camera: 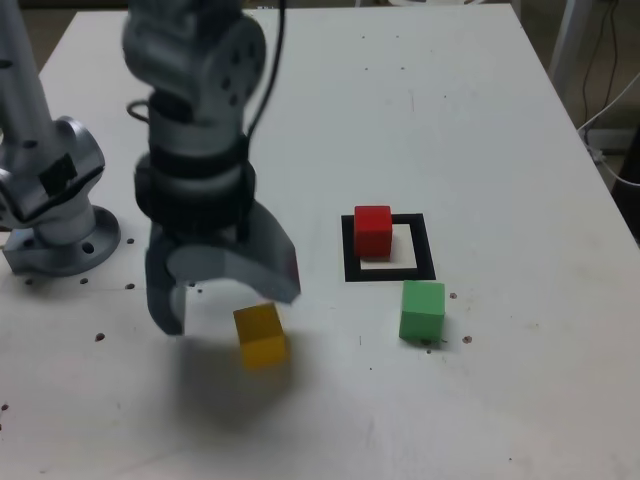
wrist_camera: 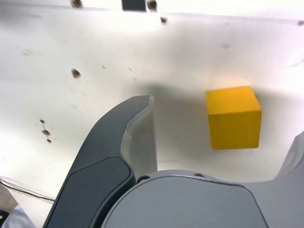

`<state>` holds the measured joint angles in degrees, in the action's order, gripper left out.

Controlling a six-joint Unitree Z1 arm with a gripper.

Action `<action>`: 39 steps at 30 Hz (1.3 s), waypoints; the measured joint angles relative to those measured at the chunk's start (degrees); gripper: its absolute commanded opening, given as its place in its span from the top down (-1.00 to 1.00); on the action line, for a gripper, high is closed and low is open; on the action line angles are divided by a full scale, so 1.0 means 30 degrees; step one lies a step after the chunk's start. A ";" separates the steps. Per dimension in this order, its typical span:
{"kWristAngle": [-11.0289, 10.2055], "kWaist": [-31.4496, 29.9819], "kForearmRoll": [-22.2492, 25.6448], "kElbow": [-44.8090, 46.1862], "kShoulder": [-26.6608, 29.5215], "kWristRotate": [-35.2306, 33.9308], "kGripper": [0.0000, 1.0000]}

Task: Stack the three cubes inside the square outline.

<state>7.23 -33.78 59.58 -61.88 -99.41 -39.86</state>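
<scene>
white table (camera: 500, 120), small dark holes; cables (camera: 610, 110) beyond its right edge

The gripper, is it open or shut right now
Open. The gripper has its jaws spread wide, and the yellow cube sits on the table between them, touched by neither in the wrist view.

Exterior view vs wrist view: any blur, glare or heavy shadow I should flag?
Exterior view: gripper and arm look motion-blurred, with a soft shadow beneath them beside the yellow cube; red cube, green cube and square outline are sharp. Wrist view: table is washed out near the far edge; yellow cube is crisp, gripper fingers close and soft.
</scene>
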 measured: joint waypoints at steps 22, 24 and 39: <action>0.0033 0.0634 -0.1184 -0.0495 -0.2038 -0.0075 -0.29; 0.0034 0.0634 -0.1293 -0.0444 -0.2121 -0.0140 -0.26; -0.0405 0.0936 -0.1711 -0.0301 -0.2208 -0.0095 0.54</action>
<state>6.01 -30.98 54.45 -62.78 -106.03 -40.15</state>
